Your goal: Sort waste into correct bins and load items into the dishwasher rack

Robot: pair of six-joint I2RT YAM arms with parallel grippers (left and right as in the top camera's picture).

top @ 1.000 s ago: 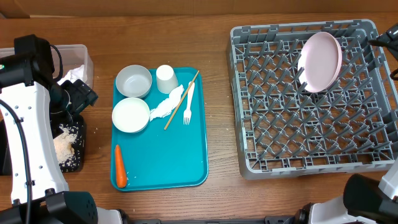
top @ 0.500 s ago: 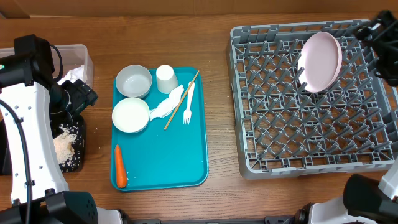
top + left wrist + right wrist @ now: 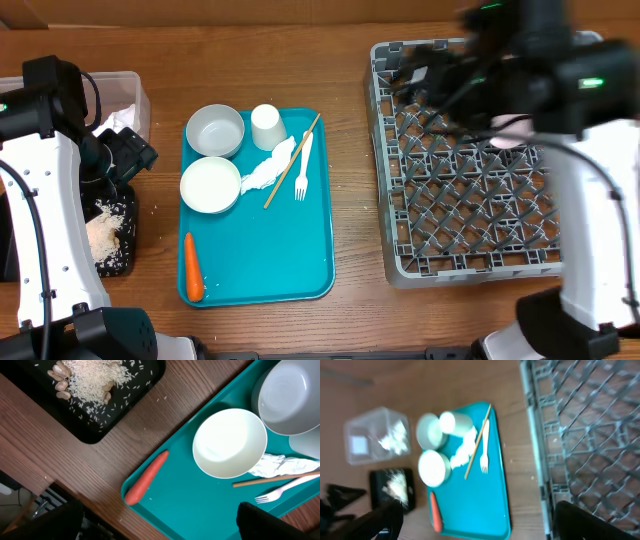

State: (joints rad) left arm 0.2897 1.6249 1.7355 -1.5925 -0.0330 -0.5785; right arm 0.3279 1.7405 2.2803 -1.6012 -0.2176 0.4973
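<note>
My right gripper (image 3: 477,508) hangs over the left part of the rack (image 3: 392,200) with its fingers spread wide and nothing between them. My left gripper (image 3: 155,519) is just as wide and empty, near the left edge of the teal tray (image 3: 270,250).

The rack fills the right side of the table (image 3: 350,70). Only a sliver of the pink plate (image 3: 510,138) shows inside it, under my blurred right arm.

The teal tray lies with its long axis running near to far. The clear tub (image 3: 130,88) at far left holds a white napkin (image 3: 120,118); a pale square patch in it is too blurred to read. The black tray (image 3: 100,422) carries white rice (image 3: 92,380) and pale nuts (image 3: 60,382).

Two bowls (image 3: 215,130) sit mouth up at the tray's far left, the cup (image 3: 266,127) beside them. A crumpled silvery-white wrapper (image 3: 262,172) lies just right of the nearer bowl.

The carrot (image 3: 193,268) lies along the tray's left edge, its thin tip pointing away from me. The fork (image 3: 303,165) points its tines toward me. The stick (image 3: 292,160) runs diagonally beside it, across the wrapper.
</note>
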